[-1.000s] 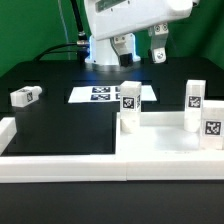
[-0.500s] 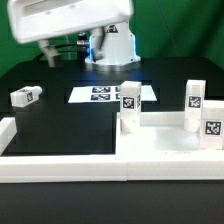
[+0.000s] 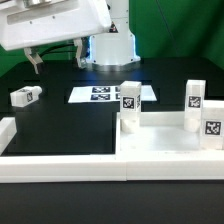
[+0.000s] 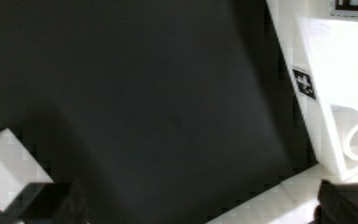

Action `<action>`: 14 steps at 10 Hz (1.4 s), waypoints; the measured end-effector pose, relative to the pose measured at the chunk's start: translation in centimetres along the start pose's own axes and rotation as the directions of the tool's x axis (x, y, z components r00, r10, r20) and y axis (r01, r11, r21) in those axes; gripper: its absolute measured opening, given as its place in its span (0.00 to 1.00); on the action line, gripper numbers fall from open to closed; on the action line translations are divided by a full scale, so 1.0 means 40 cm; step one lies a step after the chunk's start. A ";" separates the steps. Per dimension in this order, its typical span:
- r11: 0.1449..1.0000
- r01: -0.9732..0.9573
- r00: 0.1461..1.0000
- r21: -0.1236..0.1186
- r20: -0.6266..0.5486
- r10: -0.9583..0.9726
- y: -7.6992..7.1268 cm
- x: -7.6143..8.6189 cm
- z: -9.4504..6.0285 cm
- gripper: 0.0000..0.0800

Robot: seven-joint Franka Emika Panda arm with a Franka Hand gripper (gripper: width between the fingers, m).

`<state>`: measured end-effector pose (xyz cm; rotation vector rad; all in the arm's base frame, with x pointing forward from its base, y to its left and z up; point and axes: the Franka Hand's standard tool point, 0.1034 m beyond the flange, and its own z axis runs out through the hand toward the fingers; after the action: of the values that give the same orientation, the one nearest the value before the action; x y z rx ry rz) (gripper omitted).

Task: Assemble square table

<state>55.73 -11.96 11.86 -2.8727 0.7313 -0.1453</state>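
The square tabletop [image 3: 165, 142] lies flat at the exterior view's lower right. Three tagged white legs stand on it, one at the far-left corner [image 3: 130, 98], one behind [image 3: 195, 95] and one at the right [image 3: 211, 128]. A fourth tagged leg [image 3: 24, 96] lies loose on the black table at the left; it also shows in the wrist view [image 4: 2, 165]. My gripper [image 3: 59, 58] hangs open and empty above the table, between the loose leg and the marker board. In the wrist view, my gripper [image 4: 197, 210] has black table and part of a white object between its dark fingertips.
The marker board [image 3: 110, 95] lies flat at the middle back and shows in the wrist view [image 4: 318, 50]. The low white border wall [image 3: 60, 165] runs along the front edge and turns up the left side. The robot base stands behind.
My gripper has swung from the exterior view's upper right, across the top, to the upper left, and has come lower. The legs and tabletop have not moved.
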 end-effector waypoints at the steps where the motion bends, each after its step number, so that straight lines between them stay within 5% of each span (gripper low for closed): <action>1: 1.000 -0.005 1.000 0.001 0.010 0.005 0.007 -0.005 0.004 0.81; 3: 0.995 -0.100 0.971 -0.003 0.218 0.098 0.134 -0.079 0.052 0.81; 5: 0.995 -0.095 0.977 -0.036 0.188 0.100 0.255 -0.100 0.089 0.81; 10: 0.994 -0.108 0.974 -0.026 0.196 0.111 0.264 -0.114 0.101 0.81; 11: 0.997 -0.072 0.969 -0.029 0.234 0.076 0.304 -0.136 0.113 0.81; 12: 0.997 -0.050 0.947 -0.056 0.316 0.065 0.373 -0.161 0.111 0.81; 13: 0.997 -0.022 0.884 -0.072 0.464 0.054 0.435 -0.177 0.083 0.81; 14: 0.996 -0.017 0.861 -0.085 0.505 0.058 0.461 -0.159 0.071 0.81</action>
<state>41.98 -24.42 5.22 -2.7621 0.6887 0.6393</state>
